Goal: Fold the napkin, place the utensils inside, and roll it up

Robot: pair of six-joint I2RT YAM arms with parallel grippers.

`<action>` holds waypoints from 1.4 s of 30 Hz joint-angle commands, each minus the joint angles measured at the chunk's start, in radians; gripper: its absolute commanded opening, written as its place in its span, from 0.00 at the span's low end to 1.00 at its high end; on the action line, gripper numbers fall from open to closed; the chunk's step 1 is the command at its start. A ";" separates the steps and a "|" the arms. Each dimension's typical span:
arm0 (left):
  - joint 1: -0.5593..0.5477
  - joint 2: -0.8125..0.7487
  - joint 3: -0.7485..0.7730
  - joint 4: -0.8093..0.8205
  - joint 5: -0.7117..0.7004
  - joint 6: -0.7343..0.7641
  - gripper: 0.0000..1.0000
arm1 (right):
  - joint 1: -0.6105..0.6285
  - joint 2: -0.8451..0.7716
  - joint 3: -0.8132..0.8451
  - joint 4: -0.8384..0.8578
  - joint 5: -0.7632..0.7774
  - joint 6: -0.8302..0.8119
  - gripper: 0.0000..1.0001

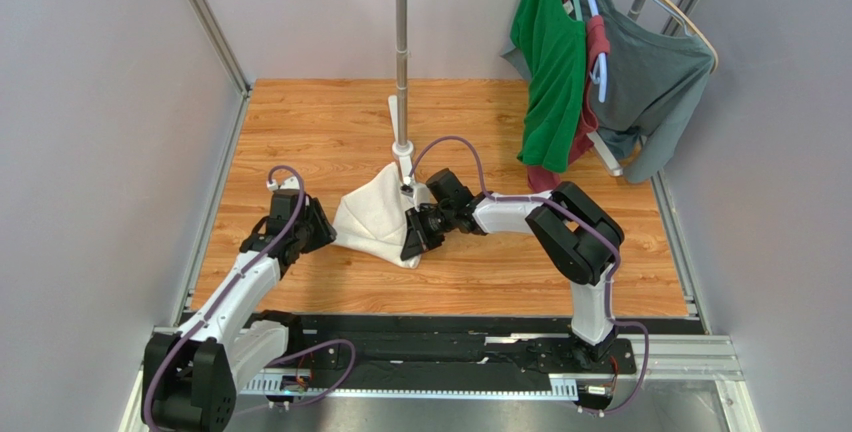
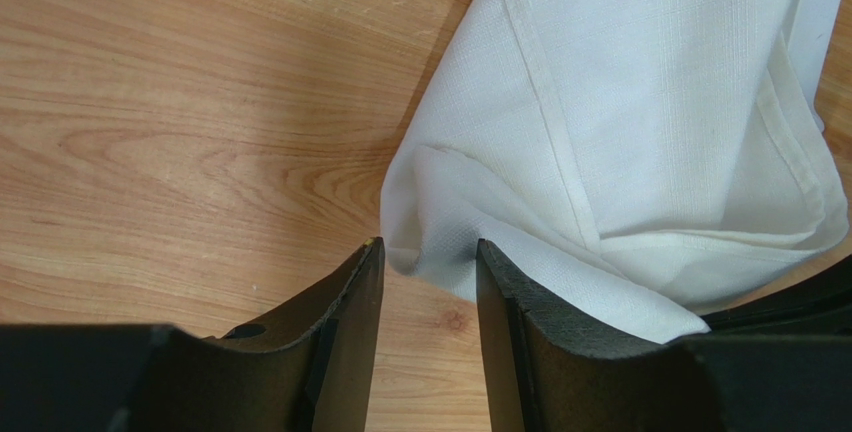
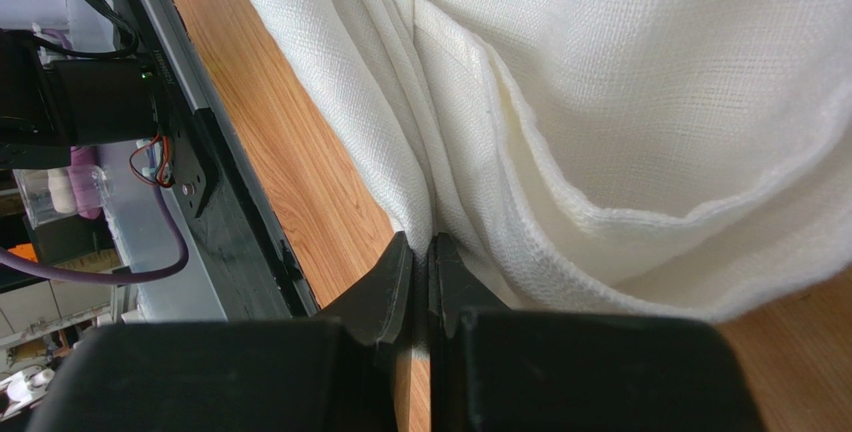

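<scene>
The napkin (image 1: 372, 220) is thin, soft white cloth. It is light and limp, with no stiffness of its own, so I expect it to sag and bunch wherever it is not held, and a pinch on a single layer may slip. The hemmed edges and corners look like the best places to take hold, since the stitched hem gives the pads something thicker to bite on. The napkin lies in a loose heap about the middle of the worktop (image 1: 300, 122), a little toward the left edge, just in front of the foot of the white pole stand (image 1: 402, 142). Its right side appears to be drawn up off the wood into hanging folds.

The right claw (image 3: 423, 240) is closed almost fully on a gathered fold at the napkin's right side, and cloth falls away from the tips on both sides. The left claw (image 2: 430, 246) is at the napkin's left corner with its jaws parted, though not wide. A rounded fold of that corner sits between the tips with bare wood showing in the gap below it, so I judge the cloth is not clamped. I cannot tell whether it brushes the inner face of one finger.

No spoon shows in any view.
</scene>
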 commanded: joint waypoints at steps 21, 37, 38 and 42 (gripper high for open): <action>-0.002 0.403 0.203 -0.135 -0.020 0.019 0.00 | 0.007 -0.090 0.101 -0.289 0.110 -0.069 0.53; -0.002 0.436 0.217 -0.138 -0.017 0.026 0.00 | 0.250 -0.232 0.212 -0.210 0.371 -0.390 0.61; -0.002 0.436 0.215 -0.138 -0.017 0.025 0.00 | 0.254 -0.204 0.216 -0.194 0.359 -0.388 0.62; -0.002 0.434 0.217 -0.137 -0.016 0.026 0.00 | 0.269 -0.143 0.236 -0.128 0.325 -0.396 0.62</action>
